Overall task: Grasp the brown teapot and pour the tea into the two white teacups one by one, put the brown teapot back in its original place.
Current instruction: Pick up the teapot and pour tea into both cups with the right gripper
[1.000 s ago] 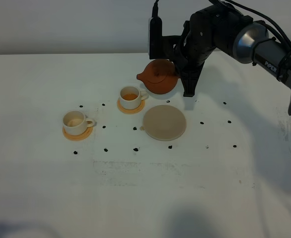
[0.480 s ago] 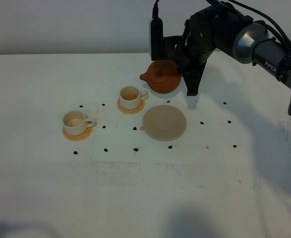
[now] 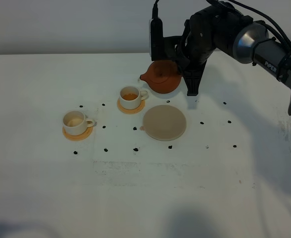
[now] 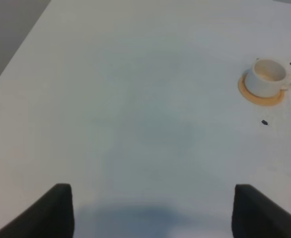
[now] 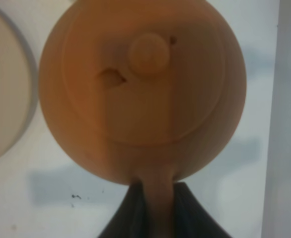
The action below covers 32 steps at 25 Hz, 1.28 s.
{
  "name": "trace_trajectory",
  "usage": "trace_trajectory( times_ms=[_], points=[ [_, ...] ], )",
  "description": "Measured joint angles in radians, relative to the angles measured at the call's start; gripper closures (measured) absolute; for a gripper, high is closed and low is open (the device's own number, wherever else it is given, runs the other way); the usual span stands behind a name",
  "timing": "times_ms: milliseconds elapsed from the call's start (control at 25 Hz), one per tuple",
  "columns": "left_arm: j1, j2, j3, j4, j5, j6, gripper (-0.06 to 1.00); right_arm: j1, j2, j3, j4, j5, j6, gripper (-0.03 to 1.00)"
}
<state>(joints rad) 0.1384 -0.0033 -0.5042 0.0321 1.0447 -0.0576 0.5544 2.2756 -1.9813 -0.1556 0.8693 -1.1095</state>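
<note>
Farthest left, the left pincer (image 4: 153, 213) hangs over the bare white desk (image 3: 46, 188), its fingers spread wide with nothing between them. The small white cylindrical teacup on the left (image 3: 77, 120) sits on a round orange-tan coaster (image 3: 76, 136). Its inside looks pale with no clear amber, so I judge it not yet filled, though that is hard to tell.

To the right and farther back, the second white teacup (image 3: 130, 95), on its own orange-tan coaster (image 3: 130, 109), holds amber tea, so one pour looks done. Right of that lies the flat round pale beige trivet disc (image 3: 165, 122), with nothing on it. Just beyond it, the squat reddish-brown clay teapot (image 3: 160, 79) appears held clear of the desk, about level, with its spout pointing left toward the filled cup. The right pincer (image 5: 155, 210) is clamped narrow on the pot's loop handle. What seems left is the left cup, then setting the teapot on the trivet.

Compared with a second ago, the teapot has moved a little right and farther back, away from the filled cup, and sits more level. Over the last half second it hardly shifted. The cups, coasters and trivet lie as they did.
</note>
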Motion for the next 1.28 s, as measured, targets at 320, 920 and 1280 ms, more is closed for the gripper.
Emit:
trace_trajectory(
  times_ms=[320,920,1280],
  points=[
    [0.000,0.000,0.000,0.000,0.000,0.000,0.28,0.000,0.000,0.000,-0.020,0.003,-0.003,0.88],
    [0.000,0.000,0.000,0.000,0.000,0.000,0.28,0.019,0.000,0.000,-0.028,-0.012,-0.030,0.88],
    [0.000,0.000,0.000,0.000,0.000,0.000,0.28,0.021,0.000,0.000,-0.058,-0.027,-0.030,0.88]
  ],
)
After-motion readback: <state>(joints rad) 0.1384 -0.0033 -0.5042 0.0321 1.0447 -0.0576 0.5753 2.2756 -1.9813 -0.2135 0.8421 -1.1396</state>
